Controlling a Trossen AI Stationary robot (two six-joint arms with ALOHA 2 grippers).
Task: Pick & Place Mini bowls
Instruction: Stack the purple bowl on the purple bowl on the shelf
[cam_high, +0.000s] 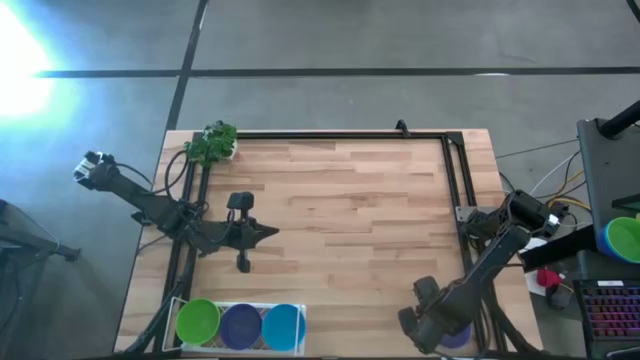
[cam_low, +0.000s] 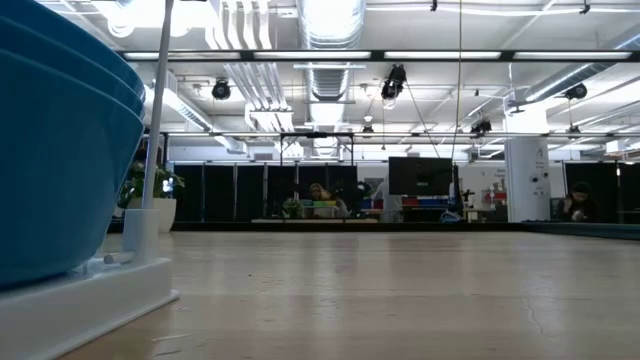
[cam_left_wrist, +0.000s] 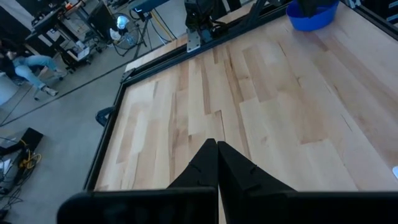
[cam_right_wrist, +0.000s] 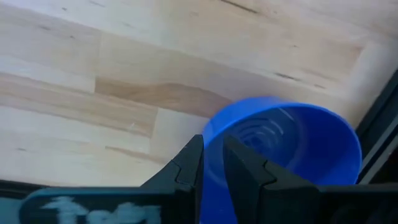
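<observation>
Right pincer (cam_right_wrist: 213, 163) part open at blue mini bowl's rim; pinch it, lift straight, grip steady. Left pincer (cam_left_wrist: 217, 163) pressed together, idle over table (cam_left_wrist: 273, 118).

I see the wooden worktop (cam_high: 350, 230) with a black frame (cam_high: 455, 180) along its far and right edges. A leafy green toy plant (cam_high: 211, 143) stands at the far left corner of the worktop. A white tray (cam_high: 300, 330) lies at its near edge, left of the middle. Beyond the worktop, people sit at desks in the room.
</observation>
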